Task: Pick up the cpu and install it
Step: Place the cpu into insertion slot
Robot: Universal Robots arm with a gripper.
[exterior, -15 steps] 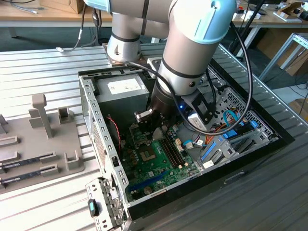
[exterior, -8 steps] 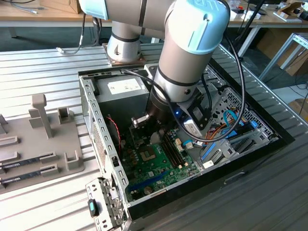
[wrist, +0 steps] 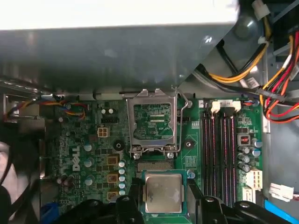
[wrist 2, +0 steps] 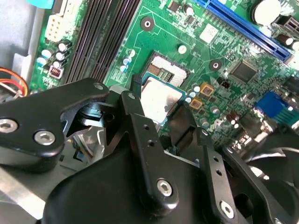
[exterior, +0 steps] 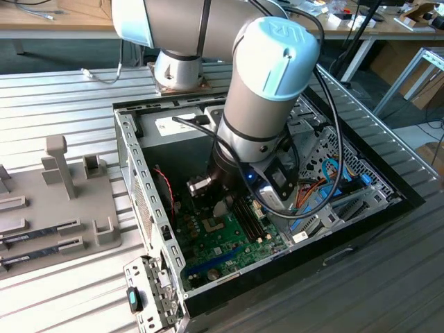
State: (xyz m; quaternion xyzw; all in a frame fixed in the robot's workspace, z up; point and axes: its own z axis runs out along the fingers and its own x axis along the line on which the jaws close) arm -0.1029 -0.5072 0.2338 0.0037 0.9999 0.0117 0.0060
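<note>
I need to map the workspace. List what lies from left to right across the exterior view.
Grey holder tray → computer case's perforated left wall → green motherboard → orange and blue cables → case's right rim.

Exterior view: high, angled down across the open computer case (exterior: 128, 159) | both wrist views: close above its motherboard (wrist: 88, 154), facing down, sharing the cpu (wrist: 162, 192) and socket (wrist 2: 166, 70).
</note>
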